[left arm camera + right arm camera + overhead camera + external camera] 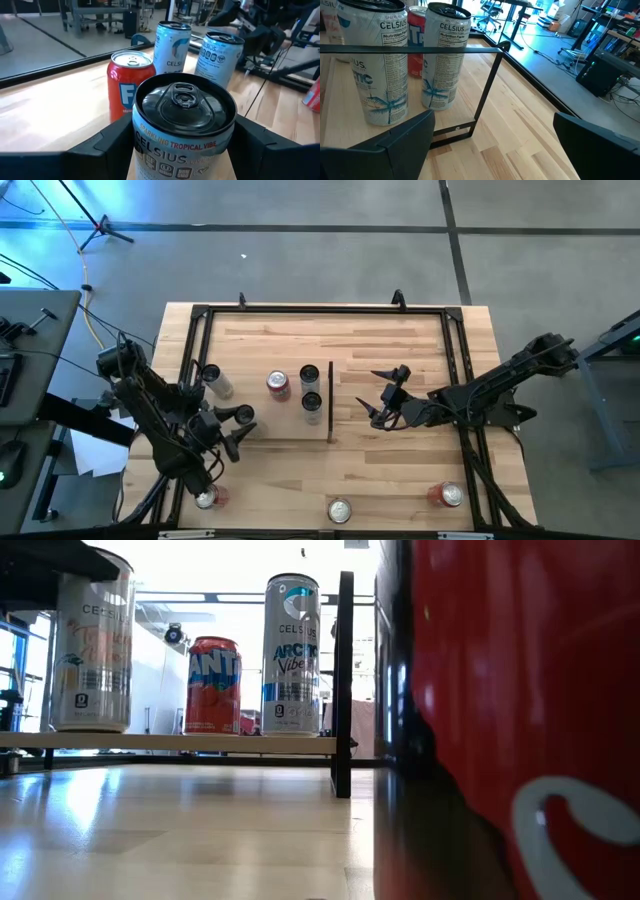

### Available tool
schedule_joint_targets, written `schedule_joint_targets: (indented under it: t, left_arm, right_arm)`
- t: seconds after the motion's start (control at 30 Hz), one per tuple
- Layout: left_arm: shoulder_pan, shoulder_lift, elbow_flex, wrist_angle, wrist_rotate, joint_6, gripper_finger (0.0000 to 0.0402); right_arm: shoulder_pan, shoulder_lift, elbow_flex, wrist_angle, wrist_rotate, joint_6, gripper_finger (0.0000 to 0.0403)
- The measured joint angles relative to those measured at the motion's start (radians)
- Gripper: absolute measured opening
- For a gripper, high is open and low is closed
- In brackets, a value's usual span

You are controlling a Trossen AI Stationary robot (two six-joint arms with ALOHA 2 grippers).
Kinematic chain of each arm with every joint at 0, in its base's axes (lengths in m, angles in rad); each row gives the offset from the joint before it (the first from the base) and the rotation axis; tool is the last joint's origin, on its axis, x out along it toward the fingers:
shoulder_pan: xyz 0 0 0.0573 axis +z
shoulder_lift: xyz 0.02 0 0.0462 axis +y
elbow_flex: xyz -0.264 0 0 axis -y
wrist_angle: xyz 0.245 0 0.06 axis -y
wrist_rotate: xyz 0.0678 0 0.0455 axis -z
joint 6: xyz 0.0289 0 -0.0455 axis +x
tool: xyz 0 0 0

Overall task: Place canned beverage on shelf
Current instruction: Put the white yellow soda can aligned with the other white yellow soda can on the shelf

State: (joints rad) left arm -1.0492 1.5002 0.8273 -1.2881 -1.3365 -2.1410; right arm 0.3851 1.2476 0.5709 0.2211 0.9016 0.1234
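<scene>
From above, I see the left pincer (238, 428) at the left edge of the shelf (270, 420). Its wrist camera shows the two fingers (105, 145) pinching a Celsius can (184, 127) between them, upright, lid up. I cannot tell whether the can's base rests on the shelf.

To its right, three more cans stand on the shelf: a red can (278, 384) and two Celsius cans (310, 388), close together. One more can (215, 380) stands at the shelf's far left corner. The level camera shows the shelf (170, 743) raised above the bench (170, 830) with a dark upright strip (344, 680) at its end.

Right of that strip, the right pincer (385, 395) hovers over the bare bench (400, 340), fingers spread wide and pinching nothing; its wrist camera faces the shelf's dark frame (485, 95).

Along the bench's near edge stand three cans: a left one (207, 498), a middle one (340, 510) and a right one (449, 496).
</scene>
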Motion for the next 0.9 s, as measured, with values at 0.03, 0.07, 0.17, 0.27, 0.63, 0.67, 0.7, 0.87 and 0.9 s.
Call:
schedule_joint_targets:
  t: [0.03,0.07,0.17,0.27,0.63,0.67,0.7,0.87,0.9]
  left_arm:
    - [0.000,0.000,-0.002,0.000,0.001,0.007,0.0234]
    - [0.000,0.000,-0.003,0.001,0.004,0.017,0.0234]
    - [0.000,-0.001,-0.003,-0.005,0.014,0.035,0.0234]
    - [0.000,-0.004,-0.004,-0.028,0.023,0.031,0.0234]
    - [0.000,-0.097,-0.007,-0.048,0.089,0.100,0.0234]
    - [0.000,-0.098,-0.007,-0.048,0.093,0.109,0.0234]
    - [0.002,-0.098,-0.007,-0.048,0.096,0.118,0.0234]
    - [0.002,-0.098,-0.007,-0.051,0.098,0.113,0.0234]
    - [0.002,-0.098,-0.007,-0.051,0.098,0.111,0.0234]
  right_arm:
    - [0.000,0.000,0.000,0.000,0.000,0.000,0.0393]
    - [0.000,0.000,0.000,0.000,0.000,0.000,0.0393]
    - [0.000,0.000,0.000,0.000,0.000,0.000,0.0393]
    - [0.000,0.000,0.000,0.000,0.000,0.000,0.0393]
    - [0.000,0.000,0.000,0.000,0.000,0.000,0.0393]
    - [0.000,0.000,0.000,0.000,0.000,0.000,0.0393]
    - [0.000,0.000,0.000,0.000,0.000,0.000,0.0393]
    - [0.000,0.000,0.000,0.000,0.000,0.000,0.0393]
    - [0.000,0.000,0.000,0.000,0.000,0.000,0.0393]
